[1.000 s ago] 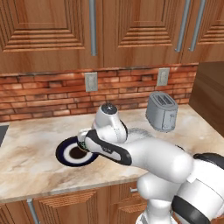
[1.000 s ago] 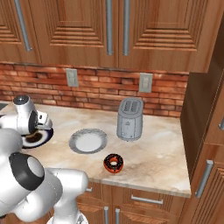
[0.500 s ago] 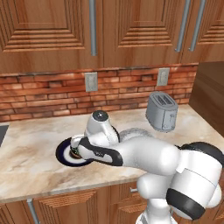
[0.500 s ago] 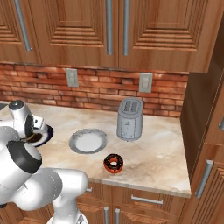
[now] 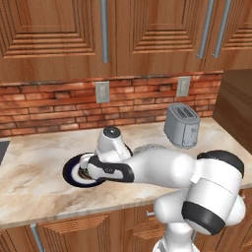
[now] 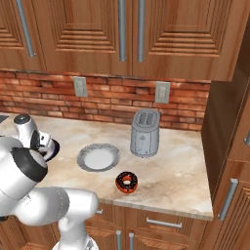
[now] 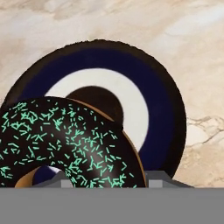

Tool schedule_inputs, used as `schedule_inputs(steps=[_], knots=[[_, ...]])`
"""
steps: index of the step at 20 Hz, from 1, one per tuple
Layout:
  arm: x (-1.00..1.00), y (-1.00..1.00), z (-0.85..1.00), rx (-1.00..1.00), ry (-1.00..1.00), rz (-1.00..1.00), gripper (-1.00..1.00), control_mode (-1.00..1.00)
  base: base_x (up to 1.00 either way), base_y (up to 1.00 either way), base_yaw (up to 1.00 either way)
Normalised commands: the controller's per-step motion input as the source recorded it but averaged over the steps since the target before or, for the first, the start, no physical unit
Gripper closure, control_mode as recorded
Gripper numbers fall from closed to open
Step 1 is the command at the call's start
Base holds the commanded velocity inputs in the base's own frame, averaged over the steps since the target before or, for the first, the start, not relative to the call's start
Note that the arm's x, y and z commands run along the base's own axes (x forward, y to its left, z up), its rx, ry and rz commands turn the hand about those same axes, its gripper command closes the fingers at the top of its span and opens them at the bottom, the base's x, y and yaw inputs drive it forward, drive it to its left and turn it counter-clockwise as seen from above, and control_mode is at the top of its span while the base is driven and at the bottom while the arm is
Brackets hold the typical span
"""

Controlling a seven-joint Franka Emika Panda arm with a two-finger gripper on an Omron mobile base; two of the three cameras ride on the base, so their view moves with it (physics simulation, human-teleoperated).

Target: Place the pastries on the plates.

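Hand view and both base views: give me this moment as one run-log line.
sprinkled donut: above navy plate, contact unclear | red-and-black donut: on counter | grey plate: bare | gripper: state unclear

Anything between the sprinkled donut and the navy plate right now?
Nothing visible. In the hand view the sprinkled donut sits at the gripper end with the navy plate right behind it, its white ring and dark centre bare. From the left base, the gripper is over that plate.
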Motion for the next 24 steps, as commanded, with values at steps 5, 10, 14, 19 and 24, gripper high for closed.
schedule_inputs(steps=[5, 10, 14, 19, 24], knots=[[0.25, 0.13, -0.24, 0.0, 0.18, -0.05, 1.0, -1.0, 0.0, 0.0, 0.0], [0.22, 0.32, -0.04, 0.0, -0.03, -0.03, 1.0, -1.0, 0.0, 0.0, 0.0], [0.01, 0.09, -0.21, -0.02, -0.02, -0.01, -1.0, -1.0, 0.0, 0.0, 0.0], [0.0, -0.21, 0.0, -0.01, -0.08, 0.0, -1.0, -1.0, 0.0, 0.0, 0.0], [0.0, -0.21, 0.02, -0.01, -0.08, 0.0, -1.0, -1.0, 0.0, 0.0, 0.0]])
